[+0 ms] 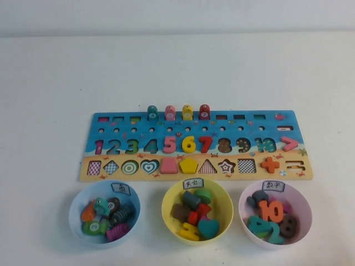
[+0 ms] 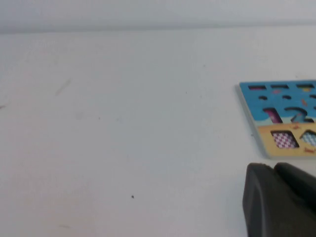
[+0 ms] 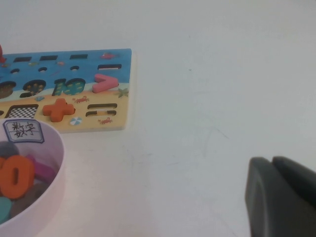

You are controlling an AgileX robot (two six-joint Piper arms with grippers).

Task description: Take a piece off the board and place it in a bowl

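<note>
Nearest, three bowls sit in a row on the white bench [image 1: 44, 83]: light-blue bowl [image 1: 76, 200], yellow bowl [image 1: 170, 202], pale-pink bowl [image 1: 302, 204]. The teal heart piece [image 1: 209, 227] lies inside the yellow bowl, among other blocks. Just behind them lies the board [image 1: 288, 119], its pink trapezoid [image 1: 168, 165] and yellow pentagon [image 1: 188, 165] seated in their slots. The left gripper [image 2: 279, 202] hangs over bare bench beside the board's left end; the right gripper [image 3: 281, 197] hangs off the right end. Both are shut, holding nothing.

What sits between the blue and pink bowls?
High view: the yellow bowl, holding the teal heart. Left tool and right tool sit off each end of the board.
</note>
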